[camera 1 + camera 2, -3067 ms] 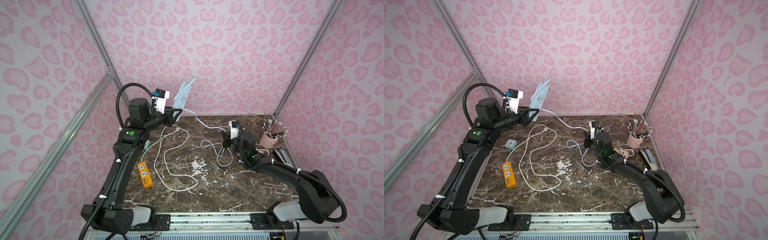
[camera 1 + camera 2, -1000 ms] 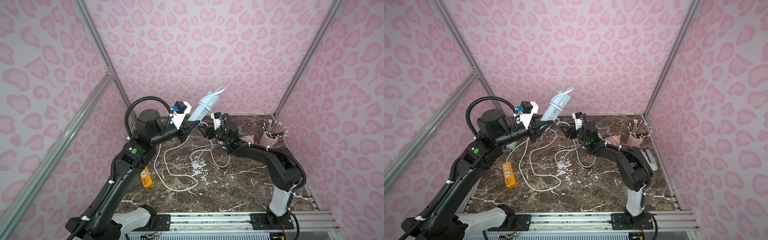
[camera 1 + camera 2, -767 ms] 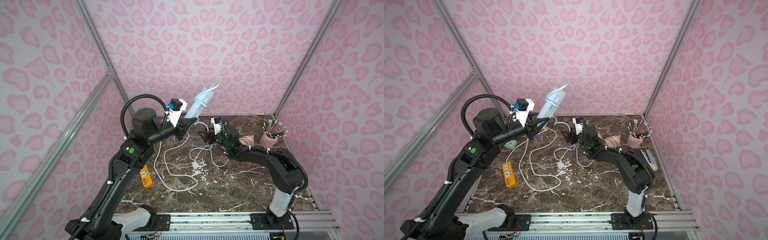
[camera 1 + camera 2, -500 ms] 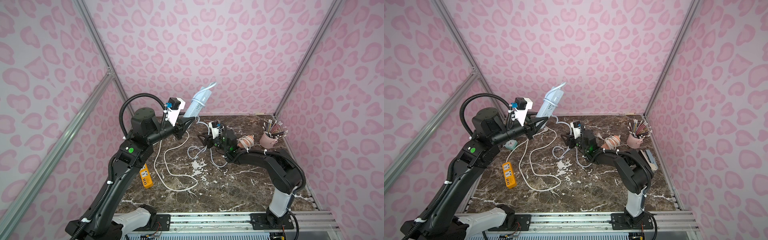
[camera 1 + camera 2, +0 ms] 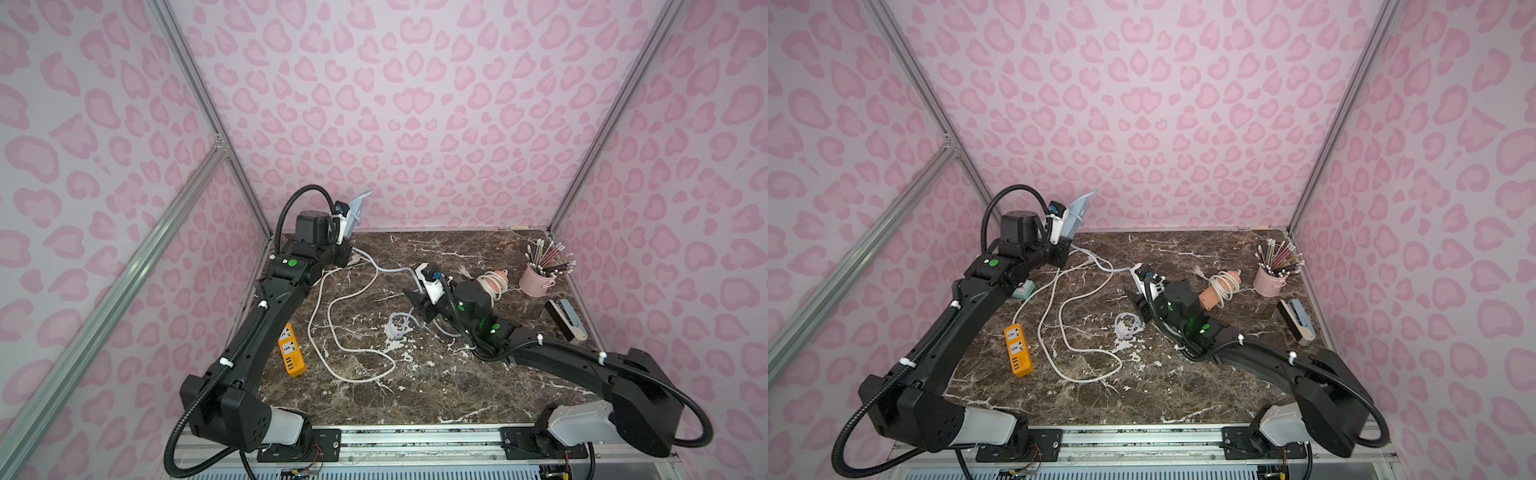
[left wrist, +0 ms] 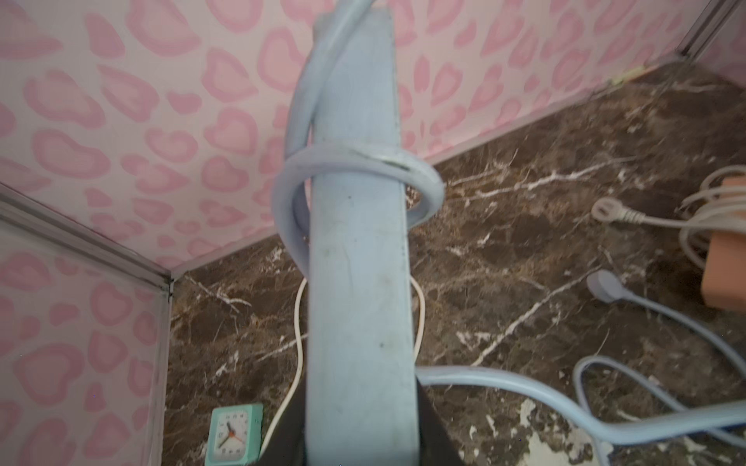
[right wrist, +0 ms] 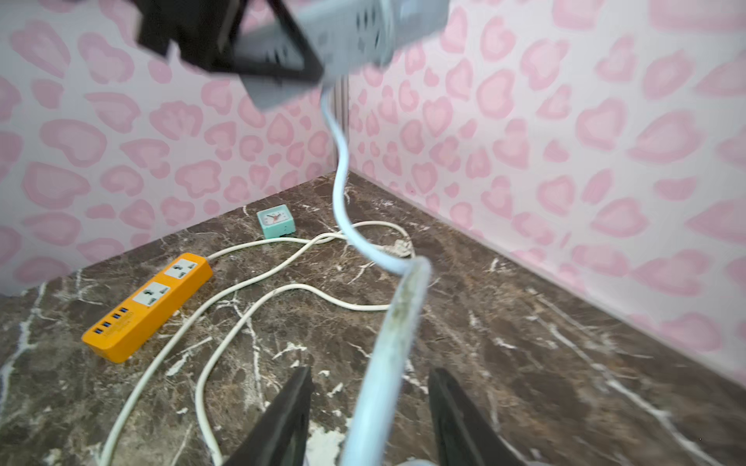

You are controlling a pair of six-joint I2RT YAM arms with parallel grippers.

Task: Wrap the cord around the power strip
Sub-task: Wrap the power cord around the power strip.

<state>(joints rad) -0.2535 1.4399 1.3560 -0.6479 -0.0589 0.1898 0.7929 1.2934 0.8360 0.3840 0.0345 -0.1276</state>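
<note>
Pale-blue power strip, scuffed; matching cord looped once, seemingly loosely.

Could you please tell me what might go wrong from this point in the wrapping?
1. The one visible cord loop round the power strip sits loose, so it may slide off the end.
2. The right claw is open around the cord, not pinching it; the cord could drop out.
3. The slack lies close to the loose white cord and might snag it.
</note>
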